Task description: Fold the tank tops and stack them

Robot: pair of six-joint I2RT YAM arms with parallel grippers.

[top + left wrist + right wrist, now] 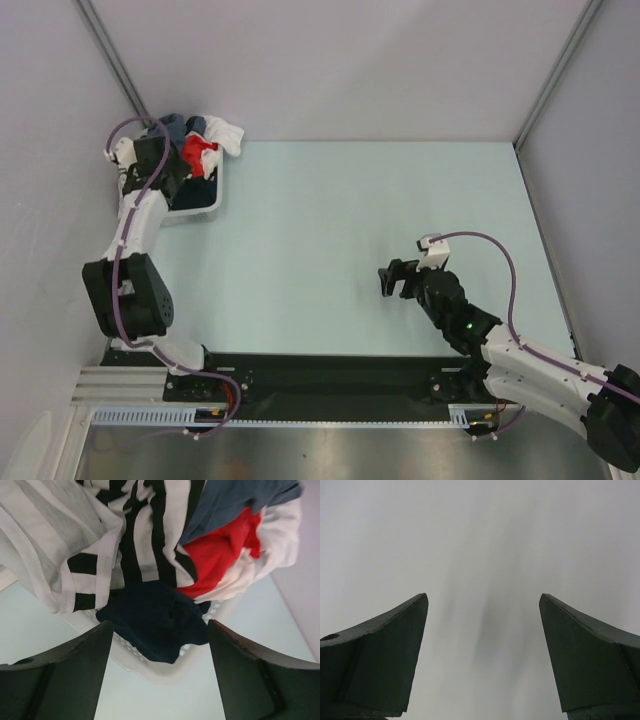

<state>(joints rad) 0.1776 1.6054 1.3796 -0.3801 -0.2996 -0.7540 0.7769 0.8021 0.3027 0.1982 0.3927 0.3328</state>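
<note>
Far left: left hand (160,626), parted, just above navy top (152,612) in white basket (203,210); right hand (397,279) spread wide, empty, over right of bench (330,200).

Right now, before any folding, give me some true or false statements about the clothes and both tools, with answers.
The clothes are piled in a white basket at the table's far left corner. True.
The right tool grips a red garment. False: the right tool hangs open and empty; the red cloth is in the basket.
The left tool is at the basket, fingers apart. True.
A folded tank top lies mid-table. False: all visible clothing is bunched in the basket.
Dark navy cloth lies directly ahead of the left tool. True.
</note>
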